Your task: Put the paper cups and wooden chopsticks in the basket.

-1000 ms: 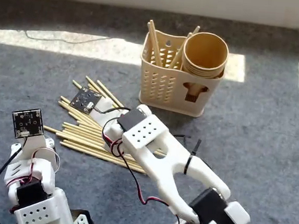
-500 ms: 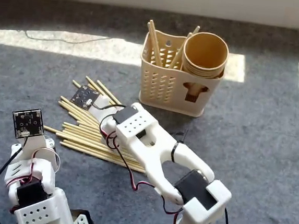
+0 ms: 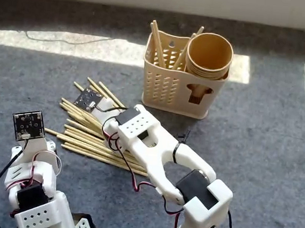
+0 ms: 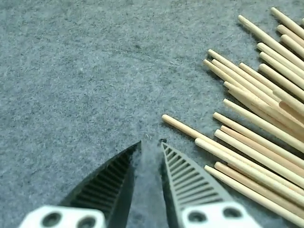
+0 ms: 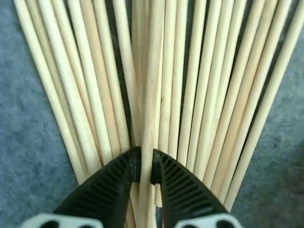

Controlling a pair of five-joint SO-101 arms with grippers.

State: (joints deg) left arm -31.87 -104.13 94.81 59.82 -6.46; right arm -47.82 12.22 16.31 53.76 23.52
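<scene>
Right arm lowered over chopstick pile since a second ago — right gripper clamped on one chopstick. Left gripper parted, empty, just beside stick ends. Paper cups already in basket.

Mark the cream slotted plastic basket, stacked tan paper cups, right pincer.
Cream slotted plastic basket (image 3: 166, 88), high view, front wall.
Stacked tan paper cups (image 3: 210, 56), high view, top cup's inside.
Right pincer (image 5: 146, 156), right wrist view, midway between tips clamping pale wooden chopstick (image 5: 151, 95).
</scene>
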